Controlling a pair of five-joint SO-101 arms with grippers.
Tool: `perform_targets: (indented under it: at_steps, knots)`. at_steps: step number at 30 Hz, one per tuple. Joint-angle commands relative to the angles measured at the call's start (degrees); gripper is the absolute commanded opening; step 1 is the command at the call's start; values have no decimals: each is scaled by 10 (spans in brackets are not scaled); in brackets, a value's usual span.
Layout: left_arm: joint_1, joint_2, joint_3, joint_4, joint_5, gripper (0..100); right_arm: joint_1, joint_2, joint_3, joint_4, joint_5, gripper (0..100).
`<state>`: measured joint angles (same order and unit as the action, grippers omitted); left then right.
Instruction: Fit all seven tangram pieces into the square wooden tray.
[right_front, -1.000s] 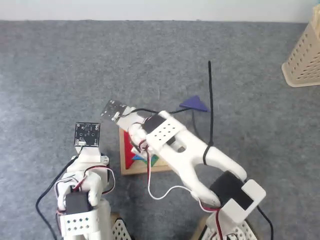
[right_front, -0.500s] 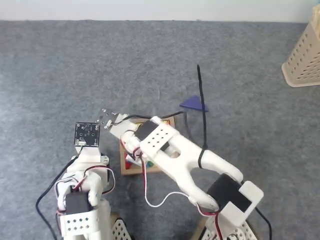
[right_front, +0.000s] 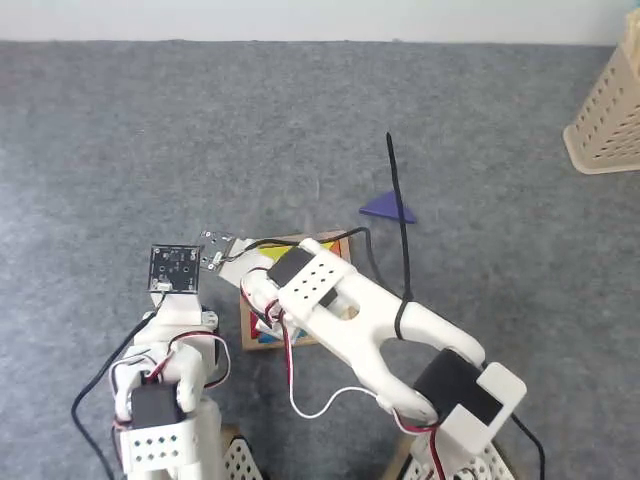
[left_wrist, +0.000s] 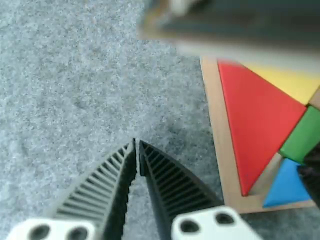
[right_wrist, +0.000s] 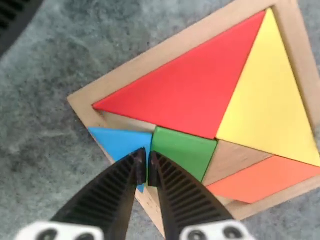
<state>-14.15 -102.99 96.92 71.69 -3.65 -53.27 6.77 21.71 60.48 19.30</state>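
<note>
Left gripper (left_wrist: 136, 150): jaws clenched tip to tip, over grey carpet (right_front: 150, 130) just left of the wooden tray (left_wrist: 212, 125). Tray, centre-near: red triangle (right_wrist: 185, 107), yellow triangle (right_wrist: 265, 100), green square (right_wrist: 182, 152), blue triangle (right_wrist: 120, 142) and orange piece (right_wrist: 265, 177) seated inside. Right gripper (right_wrist: 145, 162): jaws clenched tip to tip, above the blue-green joint. Purple triangle (right_front: 388, 208) lies on carpet, far-right of tray, apart.

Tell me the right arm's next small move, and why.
Probably lift the right end effector, shut over the blue triangle, and head for the purple triangle: it lies on the carpet outside the tray, where bare wood shows beside the green square.
</note>
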Motion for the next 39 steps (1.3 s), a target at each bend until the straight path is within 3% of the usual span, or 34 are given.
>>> perform_targets:
  at_steps: [1, 20, 39]
  knots:
    - [-2, -7, -3, 3, -4, 12, -5, -10, -4, 9, 14, 6]
    - [-2, -7, -3, 3, -4, 12, -4, -124, 62, -23, -19, 7]
    - [-2, -7, -3, 3, -4, 12, -3, -35, 39, -28, -18, 7]
